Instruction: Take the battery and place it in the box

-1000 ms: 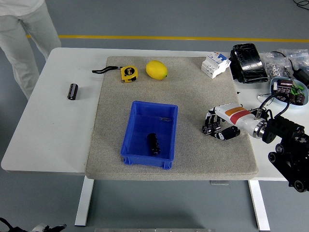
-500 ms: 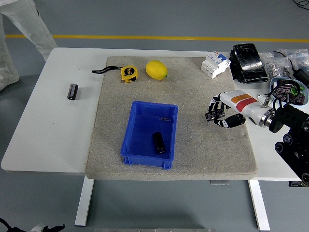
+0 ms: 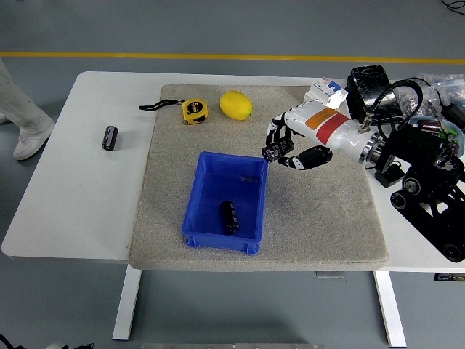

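Note:
My right hand (image 3: pixel 285 149) hovers over the grey mat just right of the blue box (image 3: pixel 225 201), above its upper right corner. Its fingers are curled around a black cylindrical battery (image 3: pixel 272 152). Another black battery (image 3: pixel 230 217) lies inside the box near its front wall. A third battery (image 3: pixel 109 137) lies on the bare white table at the far left. My left arm is out of view.
A yellow tape measure (image 3: pixel 192 110) and a lemon (image 3: pixel 235 105) sit at the mat's back edge. A white breaker (image 3: pixel 324 91), a black pack (image 3: pixel 373 91) and a bowl of parts crowd the back right. A person's leg (image 3: pixel 20 120) shows at the far left.
My right hand has lifted and swung left with the battery, from the mat's right side to beside the box. The battery in the box rolled slightly. The person stepped away leftward.

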Action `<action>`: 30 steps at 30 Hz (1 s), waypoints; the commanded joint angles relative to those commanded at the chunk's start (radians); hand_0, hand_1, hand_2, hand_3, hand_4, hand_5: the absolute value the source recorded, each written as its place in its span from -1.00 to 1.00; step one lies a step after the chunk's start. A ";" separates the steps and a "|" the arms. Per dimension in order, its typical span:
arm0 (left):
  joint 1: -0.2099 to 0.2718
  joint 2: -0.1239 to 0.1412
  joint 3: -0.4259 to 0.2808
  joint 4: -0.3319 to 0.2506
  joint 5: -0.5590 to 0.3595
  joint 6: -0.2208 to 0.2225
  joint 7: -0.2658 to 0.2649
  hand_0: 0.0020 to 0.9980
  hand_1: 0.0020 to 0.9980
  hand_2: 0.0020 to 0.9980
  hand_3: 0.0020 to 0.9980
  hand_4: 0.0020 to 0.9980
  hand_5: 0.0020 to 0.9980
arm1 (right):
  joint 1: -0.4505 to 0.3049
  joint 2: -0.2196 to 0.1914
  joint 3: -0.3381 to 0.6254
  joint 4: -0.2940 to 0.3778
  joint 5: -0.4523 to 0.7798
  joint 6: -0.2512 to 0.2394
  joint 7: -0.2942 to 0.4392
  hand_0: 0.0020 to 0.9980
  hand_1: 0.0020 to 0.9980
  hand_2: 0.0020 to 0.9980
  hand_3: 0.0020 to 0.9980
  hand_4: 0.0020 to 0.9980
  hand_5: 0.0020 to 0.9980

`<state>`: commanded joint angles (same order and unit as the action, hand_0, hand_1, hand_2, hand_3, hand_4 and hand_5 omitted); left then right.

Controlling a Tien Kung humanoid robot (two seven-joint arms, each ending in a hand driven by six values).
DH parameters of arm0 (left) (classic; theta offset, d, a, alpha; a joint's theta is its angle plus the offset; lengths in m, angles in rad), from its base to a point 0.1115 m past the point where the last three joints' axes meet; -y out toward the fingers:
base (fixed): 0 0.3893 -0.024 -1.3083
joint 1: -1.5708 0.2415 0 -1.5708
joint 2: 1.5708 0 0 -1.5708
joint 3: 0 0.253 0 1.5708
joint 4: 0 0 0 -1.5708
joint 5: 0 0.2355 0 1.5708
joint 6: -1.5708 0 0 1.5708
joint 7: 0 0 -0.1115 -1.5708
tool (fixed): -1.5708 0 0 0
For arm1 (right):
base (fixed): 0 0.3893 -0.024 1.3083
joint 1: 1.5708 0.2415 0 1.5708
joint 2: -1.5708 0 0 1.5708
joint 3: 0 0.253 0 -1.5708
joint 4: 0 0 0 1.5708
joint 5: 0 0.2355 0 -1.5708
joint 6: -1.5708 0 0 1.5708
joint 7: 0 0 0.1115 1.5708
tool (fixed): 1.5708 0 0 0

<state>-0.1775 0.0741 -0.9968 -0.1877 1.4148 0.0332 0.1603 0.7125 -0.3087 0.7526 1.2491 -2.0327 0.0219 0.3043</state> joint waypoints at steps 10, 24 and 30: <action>-0.008 0.006 0.002 -0.003 0.006 0.000 0.002 0.17 0.07 0.28 0.37 0.41 0.39 | 0.070 0.081 -0.157 -0.073 -0.054 0.100 -0.064 0.00 0.01 0.16 0.25 0.65 -0.76; -0.009 0.004 0.001 -0.004 0.002 0.003 0.003 0.14 0.04 0.25 0.37 0.42 0.40 | 0.053 0.059 -0.081 -0.067 -0.057 0.108 -0.074 0.55 0.49 0.80 1.00 0.94 -0.56; -0.011 0.002 0.011 -0.003 -0.012 0.007 0.001 0.14 0.05 0.26 0.37 0.42 0.39 | 0.031 0.023 0.077 -0.072 -0.048 0.111 -0.072 0.54 0.48 0.78 1.00 0.95 -0.53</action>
<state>-0.1884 0.0761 -0.9854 -0.1905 1.4024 0.0399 0.1616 0.7430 -0.2857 0.8291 1.1772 -2.0805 0.1331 0.2322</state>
